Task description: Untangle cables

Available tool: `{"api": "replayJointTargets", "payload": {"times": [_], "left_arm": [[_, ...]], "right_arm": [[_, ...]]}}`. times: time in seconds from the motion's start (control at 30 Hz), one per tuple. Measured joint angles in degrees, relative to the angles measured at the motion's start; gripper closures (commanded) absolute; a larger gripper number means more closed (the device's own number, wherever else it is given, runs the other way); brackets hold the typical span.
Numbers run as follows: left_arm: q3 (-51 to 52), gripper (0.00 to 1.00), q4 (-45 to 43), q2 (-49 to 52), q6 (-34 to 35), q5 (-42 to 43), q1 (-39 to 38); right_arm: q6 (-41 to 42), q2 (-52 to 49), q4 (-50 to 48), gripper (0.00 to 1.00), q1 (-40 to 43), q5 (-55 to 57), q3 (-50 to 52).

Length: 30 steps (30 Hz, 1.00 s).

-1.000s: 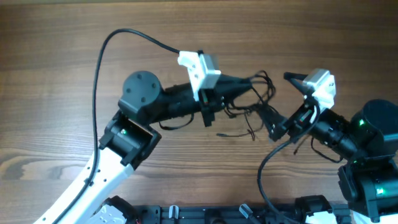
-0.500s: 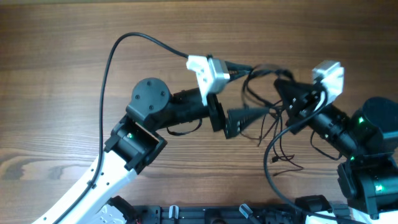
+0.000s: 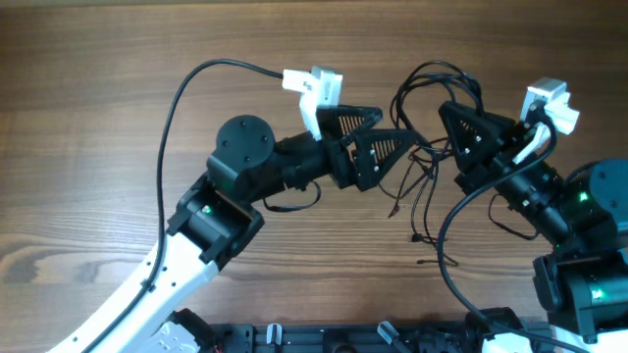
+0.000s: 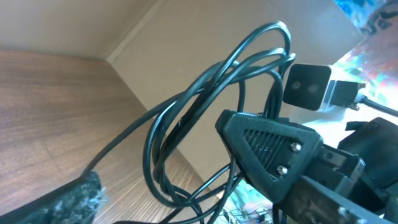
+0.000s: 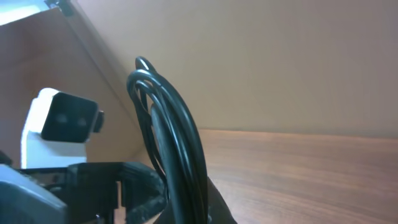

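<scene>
Right claw [image 3: 453, 123]: closed on the cables [image 3: 432, 76], whose thin dark loops are seen rising from between its fingers. Left claw [image 3: 395, 127]: spread wide just beside the right claw, with nothing gripped; strands are seen passing between its fingers [image 4: 267, 146], but contact cannot be determined. Loose ends are hanging from the right claw above the surface [image 3: 98, 98], a brown wood-grain top. A plain beige wall [image 5: 280, 62] is seen beyond the right claw.

Soft, even light is filling the overhead view. Glare is blowing out my left wrist view's right edge; cables [image 5: 180, 168] are blurring at my right view's bottom.
</scene>
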<state>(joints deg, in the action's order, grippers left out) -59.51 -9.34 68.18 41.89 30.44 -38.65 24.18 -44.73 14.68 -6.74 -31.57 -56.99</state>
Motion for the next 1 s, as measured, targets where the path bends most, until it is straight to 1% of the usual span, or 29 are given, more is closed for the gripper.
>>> {"api": "replayJointTargets", "payload": {"times": [0.07, 0.1, 0.13, 0.17, 0.2, 0.23, 0.27, 0.33, 0.43, 0.47, 0.5, 0.53, 0.57, 0.67, 0.7, 0.73, 0.77, 0.8, 0.83, 0.93, 1.0], "left_arm": [[0.00, 0.45, -1.20, 0.87, 0.70, -0.09, -0.79], [0.00, 0.49, -1.57, 1.11, 0.83, -0.20, -1.07], [0.00, 0.60, -1.88, 1.16, 1.03, -0.20, -1.11], [0.00, 0.68, -1.88, 1.16, 0.83, -0.20, -1.11], [0.00, 0.69, -1.92, 1.16, 0.76, -0.26, -1.11], [0.00, 0.62, -2.32, 1.27, 1.07, -0.61, -1.09], [0.00, 0.60, -2.40, 1.36, 1.07, -0.63, -1.09], [0.00, 0.60, -2.71, 1.38, 1.09, -0.61, -1.11], [0.00, 0.55, -3.13, 1.38, 1.09, -0.61, -1.11], [0.00, 0.56, -3.21, 1.38, 1.09, -0.63, -1.11], [0.00, 0.66, -3.34, 1.40, 1.07, -0.66, -1.11], [0.00, 0.78, -3.37, 1.49, 1.07, -0.72, -1.11], [0.00, 0.96, -3.41, 1.68, 0.98, -0.85, -1.11], [0.00, 0.96, -3.50, 2.43, 0.83, -1.25, -1.11], [0.00, 0.96, -3.50, 2.54, 0.85, -1.29, -1.11], [0.00, 0.96, -3.52, 2.54, 0.79, -1.27, -1.09], [0.00, 0.96, -3.45, 2.54, -0.68, -1.27, -1.09], [0.00, 0.96, -3.04, 2.54, -2.27, -1.27, -0.98], [0.00, 0.96, -2.21, 2.54, -3.39, -1.27, -0.72], [-0.04, 0.96, 2.93, 2.60, -9.51, -1.31, 1.88], [-0.02, 0.96, 4.31, 2.75, -13.09, -1.49, 2.84]], "right_arm": [[0.33, 0.00, -0.02, 0.96, 0.00, -0.44, 0.00], [0.48, 0.00, -0.04, 0.96, 0.00, -0.81, 0.00], [0.50, 0.00, -0.13, 0.96, 0.00, -1.40, 0.00], [0.61, 0.00, -0.20, 0.96, 0.00, -2.01, 0.00], [0.68, 0.00, -0.22, 0.96, 0.00, -2.75, 0.00], [0.70, 0.00, -0.26, 0.96, 0.00, -3.08, 0.00], [0.72, 0.00, -0.26, 0.96, 0.00, -3.63, 0.00], [0.72, 0.00, -0.26, 0.96, 0.00, -4.96, 0.00], [0.90, 0.00, -0.28, 0.96, 0.00, -6.97, 0.00], [0.92, 0.00, -0.28, 0.96, 0.00, -7.43, 0.00], [1.11, 0.00, -0.28, 0.96, 0.00, -8.39, 0.00], [1.11, 0.00, -0.33, 0.96, 0.00, -8.76, 0.00], [1.14, 0.00, -0.44, 0.96, 0.00, -8.96, 0.00], [1.14, 0.00, -0.52, 0.96, 0.00, -9.38, 0.00], [1.14, 0.00, -0.50, 0.90, 0.00, -9.38, 0.00], [1.27, 0.00, -0.02, 0.75, 0.00, -9.09, 0.00], [1.20, 0.00, 1.18, 0.54, 0.00, -8.22, -0.02], [-0.26, 0.00, 3.76, 0.39, 0.00, -6.36, -0.15], [-2.03, 0.02, 5.55, 0.27, 0.00, -4.96, -0.15], [-12.44, 0.00, 9.94, 0.21, 0.00, -0.02, -0.15], [-17.92, 0.00, 10.62, 0.20, 0.00, 1.42, -0.15]]}}
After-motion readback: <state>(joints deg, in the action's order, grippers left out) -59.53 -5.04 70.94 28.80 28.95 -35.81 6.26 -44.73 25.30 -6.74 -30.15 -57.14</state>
